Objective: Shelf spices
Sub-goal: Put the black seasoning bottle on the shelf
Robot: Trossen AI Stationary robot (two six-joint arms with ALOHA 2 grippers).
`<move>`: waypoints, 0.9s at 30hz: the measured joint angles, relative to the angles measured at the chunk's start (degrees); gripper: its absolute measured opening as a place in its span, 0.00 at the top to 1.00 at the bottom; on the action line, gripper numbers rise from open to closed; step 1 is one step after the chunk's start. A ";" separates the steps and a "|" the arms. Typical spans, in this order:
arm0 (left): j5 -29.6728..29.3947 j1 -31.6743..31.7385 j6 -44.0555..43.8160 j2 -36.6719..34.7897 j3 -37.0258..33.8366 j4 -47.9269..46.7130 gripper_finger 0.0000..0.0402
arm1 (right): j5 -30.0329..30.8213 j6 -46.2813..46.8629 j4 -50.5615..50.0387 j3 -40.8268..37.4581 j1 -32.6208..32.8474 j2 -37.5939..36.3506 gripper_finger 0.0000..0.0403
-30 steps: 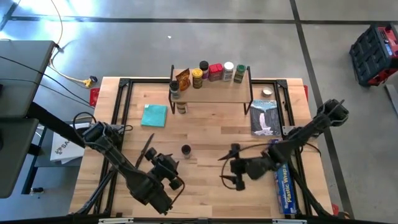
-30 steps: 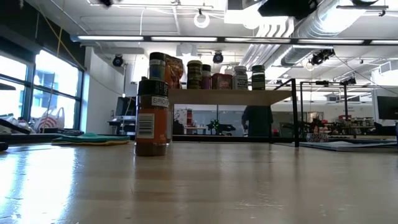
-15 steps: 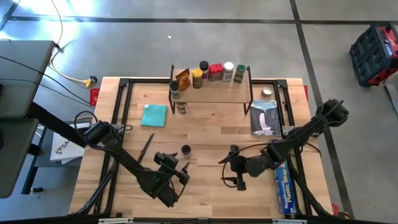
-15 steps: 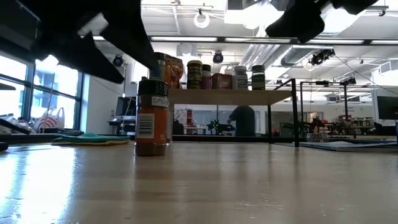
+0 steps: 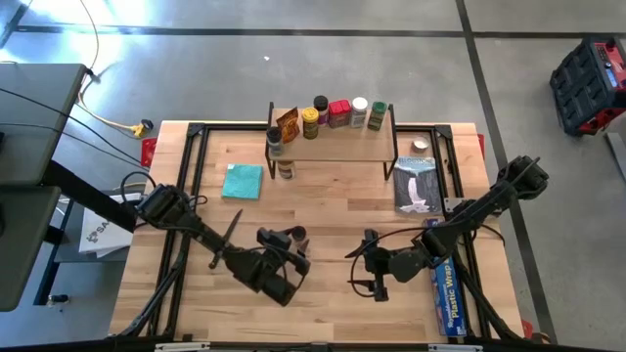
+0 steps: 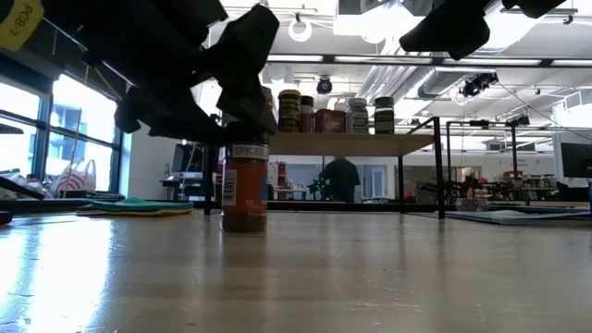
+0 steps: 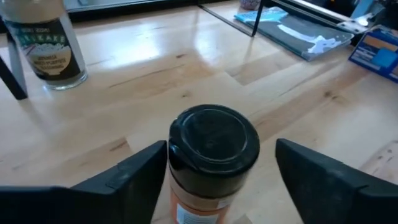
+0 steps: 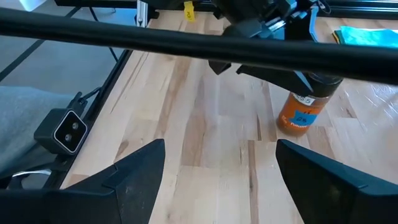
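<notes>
From above I have the left gripper [image 5: 293, 242] reaching across the table [image 5: 333, 303] to the black-capped orange spice jar [image 5: 293, 235], its cap showing at the fingertips there, but the overhead alone doesn't tell me how the fingers sit. The left wrist view settles it: the jar's black cap [image 7: 214, 138] stands upright between my two fingers [image 7: 134, 177], spread wide with a clear gap only on the right, nothing gripped. At table level the same jar [image 6: 244, 185] stands on the wood with the dark gripper [image 6: 231, 83] hanging over its top. The right gripper [image 5: 364, 264] waits low over the middle of the table, to the jar's right; its wrist camera shows its fingers [image 8: 137, 171] parted and empty, and looks across at the orange jar [image 8: 303, 112] with the left arm over it. The shelf [image 5: 337, 145] at the far edge carries a row of spices [image 5: 333, 113], and another jar [image 5: 285, 168] stands on the table beneath its left end, which the left wrist view also catches as a dark-labelled jar [image 7: 46, 46]. The teal cloth [image 5: 242, 181] lies left of that, the blue wrap box [image 5: 446, 293] along the right edge.
</notes>
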 joint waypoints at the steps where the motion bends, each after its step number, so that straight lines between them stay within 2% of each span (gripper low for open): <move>1: 0.02 0.28 0.70 0.00 0.01 0.19 0.29 | 0.00 0.00 -0.02 0.00 0.00 0.00 0.25; 9: 0.61 2.34 4.83 0.00 0.01 0.24 0.54 | 0.13 0.26 -0.08 0.00 0.00 0.00 0.25; 14: 1.35 3.72 13.09 0.00 0.78 0.89 0.54 | 0.15 0.89 -0.74 0.00 0.70 -0.28 0.25; 18: 6.79 4.88 25.81 0.00 5.41 0.95 0.54 | 1.99 2.51 -3.00 0.00 3.00 -2.48 0.25; 22: 13.52 6.26 42.49 0.00 11.90 1.87 0.54 | 7.72 2.41 -5.31 0.00 6.08 -5.88 0.25; 25: 17.77 7.14 55.77 -0.07 14.44 6.80 0.54 | 13.63 2.71 -5.75 0.02 8.00 -8.47 0.25; 27: 22.83 8.12 63.99 -0.09 14.46 11.80 0.54 | 15.40 2.84 -7.14 0.02 8.68 -9.73 0.25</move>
